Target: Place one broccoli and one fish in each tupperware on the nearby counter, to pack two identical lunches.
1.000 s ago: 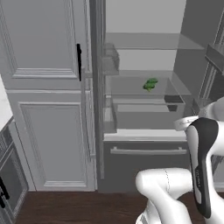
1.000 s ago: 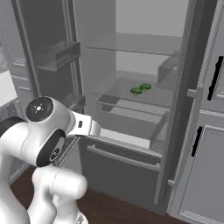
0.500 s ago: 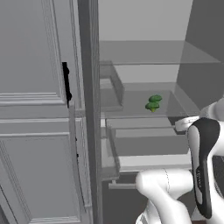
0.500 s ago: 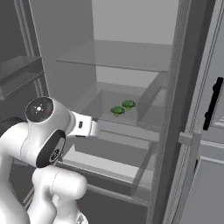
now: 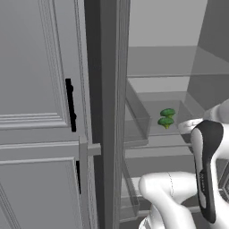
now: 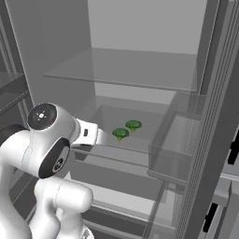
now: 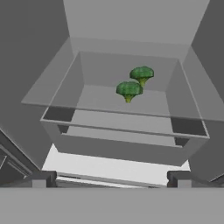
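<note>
The gripper [image 7: 111, 178] jaws are standing fully apart, holding and touching nothing. Two broccoli [image 7: 129, 90] florets are sitting on the clear fridge shelf [image 7: 118, 146].

2 bright-green broccoli florets [image 7: 129, 90] [image 7: 141, 74], upright on pale stems. Just beside each other on a clear fridge shelf [image 7: 61, 114].

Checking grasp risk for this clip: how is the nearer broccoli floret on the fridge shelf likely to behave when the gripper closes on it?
The nearer broccoli looks small and lumpy, so it is probably light and may shift between the fingers. Its rounded head on a thin stem suggests that it could tip or roll if nudged. The second floret sits close behind and might get bumped.
</note>
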